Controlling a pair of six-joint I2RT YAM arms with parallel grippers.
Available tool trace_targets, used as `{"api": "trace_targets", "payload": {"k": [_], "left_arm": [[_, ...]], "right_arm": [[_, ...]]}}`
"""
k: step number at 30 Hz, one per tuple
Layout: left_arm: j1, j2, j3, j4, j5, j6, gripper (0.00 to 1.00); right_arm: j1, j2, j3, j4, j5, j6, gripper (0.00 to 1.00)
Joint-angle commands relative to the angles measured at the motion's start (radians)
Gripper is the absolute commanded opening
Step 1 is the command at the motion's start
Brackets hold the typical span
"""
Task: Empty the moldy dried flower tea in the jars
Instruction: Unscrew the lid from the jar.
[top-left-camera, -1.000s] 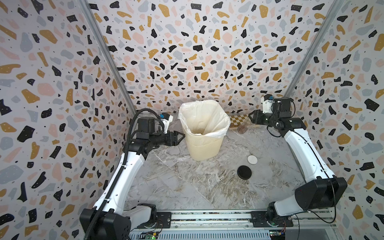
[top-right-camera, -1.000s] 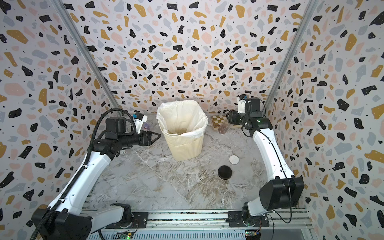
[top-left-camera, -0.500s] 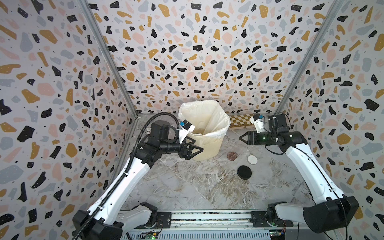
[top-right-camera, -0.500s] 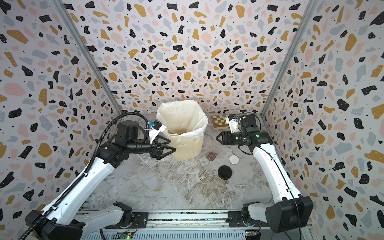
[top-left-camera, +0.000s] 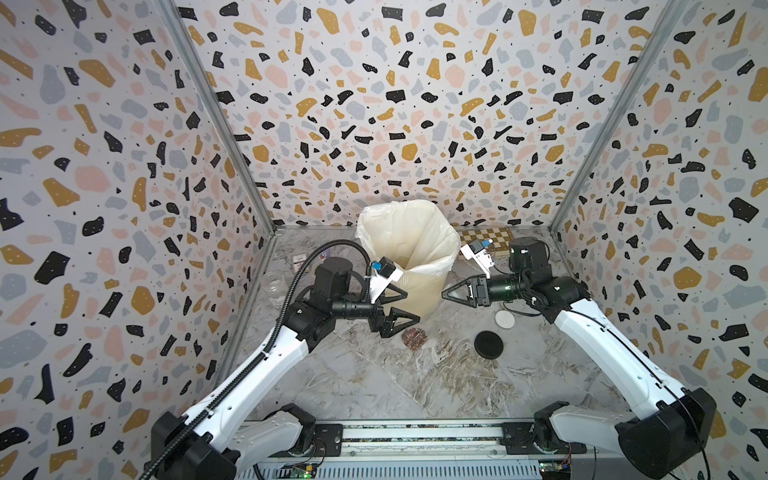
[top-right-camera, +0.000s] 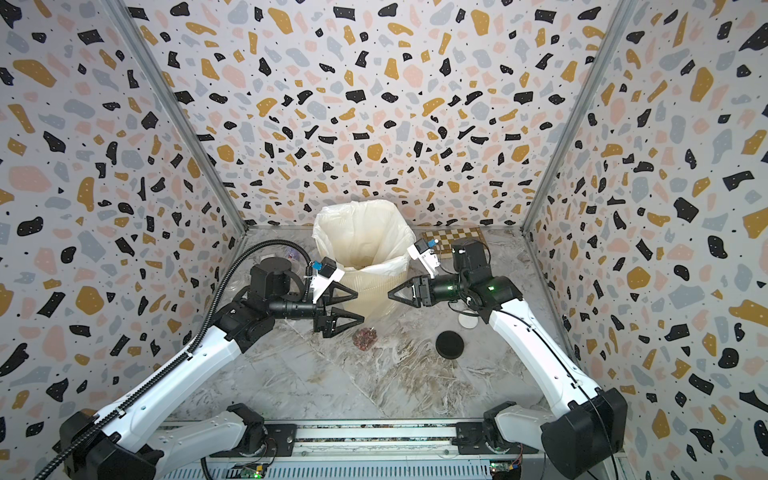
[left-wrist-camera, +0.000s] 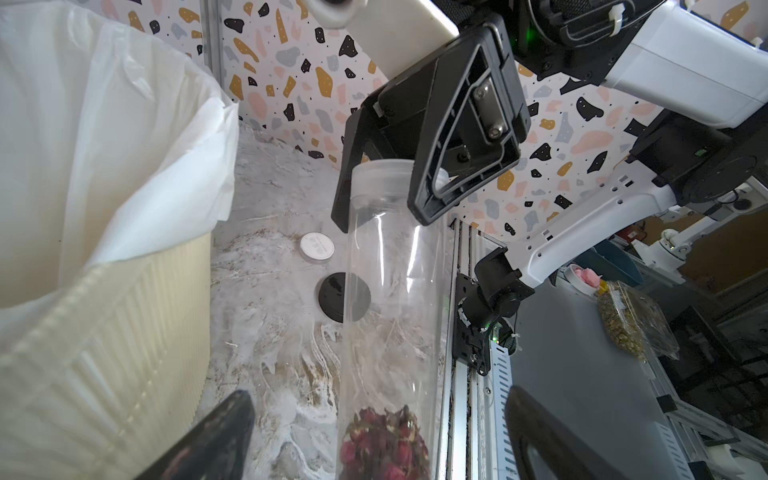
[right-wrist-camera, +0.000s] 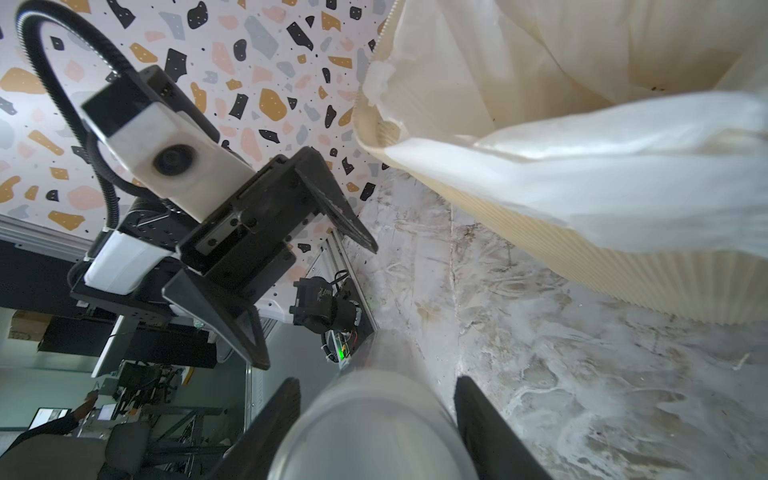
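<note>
A clear jar (left-wrist-camera: 395, 270) hangs slanted in front of the bin, and my right gripper (top-left-camera: 445, 293) is shut on its frosted lid end (right-wrist-camera: 374, 424). Reddish dried flower tea (left-wrist-camera: 386, 449) is heaped in the jar's low end and shows in both top views (top-left-camera: 413, 336) (top-right-camera: 365, 336). My left gripper (top-left-camera: 409, 307) is open, with one finger on each side of that low end and a gap to the glass on both sides. An empty clear jar (top-left-camera: 274, 286) stands by the left wall. Another small labelled jar (top-left-camera: 300, 258) sits behind it.
The cream ribbed bin (top-left-camera: 419, 291) with its white bag stands at the back centre, just behind both grippers. A white lid (top-left-camera: 504, 319) and a black lid (top-left-camera: 488, 344) lie on the marble floor under the right arm. A checkered board (top-left-camera: 494, 239) lies at the back right.
The right arm has carried the jar from the back right corner to the front of the bin. The left arm has swung in from the left, and its jaws have opened wider.
</note>
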Motion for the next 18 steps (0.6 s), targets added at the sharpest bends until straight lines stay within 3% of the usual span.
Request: {"api": "trace_targets", "payload": {"k": [1, 4, 9, 18], "left_arm": [[-0.004, -0.018, -0.039, 0.175, 0.089, -0.054, 0.93], [-0.014, -0.02, -0.065, 0.245, 0.162, -0.104, 0.93], [-0.016, -0.022, -0.061, 0.205, 0.19, -0.09, 0.93], [-0.019, -0.018, -0.052, 0.142, 0.146, -0.073, 0.93]], "right_arm": [[0.02, 0.0, 0.038, 0.103, -0.071, 0.041, 0.56], [0.032, 0.005, 0.036, 0.161, -0.097, 0.065, 0.56], [0.038, 0.03, 0.056, 0.226, -0.124, 0.101, 0.56], [0.097, 0.079, 0.13, 0.278, -0.135, 0.127, 0.55]]}}
